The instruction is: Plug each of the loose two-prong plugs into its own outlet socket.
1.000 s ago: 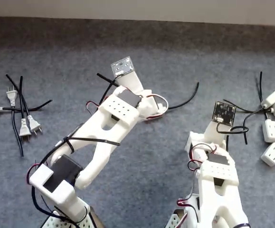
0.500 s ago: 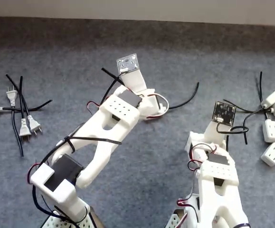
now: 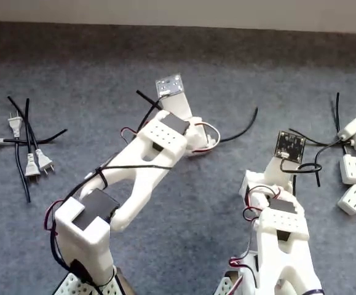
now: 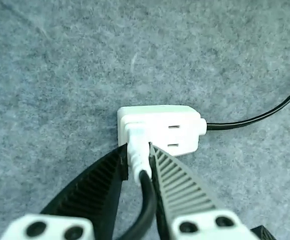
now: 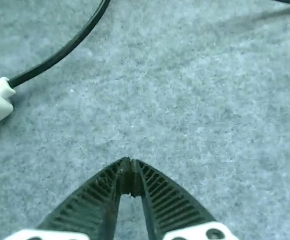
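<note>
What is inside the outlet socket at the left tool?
A white plug, held by the left tool, meets one end of the outlet socket; its prongs are covered.

I've swung the left arm [image 3: 156, 144] a touch rightward, left gripper [image 4: 138, 150] and its plug [image 4: 134, 142] lowered slightly over about the same spot on the table, lower links shifted right too.

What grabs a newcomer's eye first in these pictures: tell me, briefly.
The left end effector is shut on a white plug, whose head sits against a white outlet socket near the middle of the grey carpet. Loose plugs lie in a tangle at the far left of the high view, and spare sockets cluster at its right edge. The right end effector is shut on nothing above bare carpet.
</note>
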Robot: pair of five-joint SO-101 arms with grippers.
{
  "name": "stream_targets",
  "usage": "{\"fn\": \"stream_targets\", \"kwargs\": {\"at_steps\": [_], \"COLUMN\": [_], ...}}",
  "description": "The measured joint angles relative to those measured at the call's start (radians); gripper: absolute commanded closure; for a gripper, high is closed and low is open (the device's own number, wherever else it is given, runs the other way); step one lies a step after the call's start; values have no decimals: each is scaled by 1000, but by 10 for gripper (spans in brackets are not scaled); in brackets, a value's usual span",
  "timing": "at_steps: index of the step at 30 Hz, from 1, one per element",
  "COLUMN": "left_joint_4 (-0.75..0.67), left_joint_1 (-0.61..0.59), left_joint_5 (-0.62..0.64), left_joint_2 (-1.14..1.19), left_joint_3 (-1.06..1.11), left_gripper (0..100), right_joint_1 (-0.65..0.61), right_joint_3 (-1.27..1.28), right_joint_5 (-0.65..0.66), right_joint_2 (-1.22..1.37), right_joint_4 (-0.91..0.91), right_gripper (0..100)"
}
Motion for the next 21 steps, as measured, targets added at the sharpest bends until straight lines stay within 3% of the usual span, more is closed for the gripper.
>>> {"fn": "stream_targets", "kwargs": {"at_steps": [12, 21], "left_joint_4": [43, 95], "left_joint_1": [-34, -32], "left_joint_5": [-6, -51], "left_joint_2": [2, 135], "left_joint_3": [-35, -132], "left_gripper": [993, 993], "right_joint_1": [0, 0], "right_joint_3": [0, 0], "right_joint_5": [0, 0], "right_joint_2": [0, 0], "right_joint_4": [0, 0], "right_gripper": [991, 991]}}
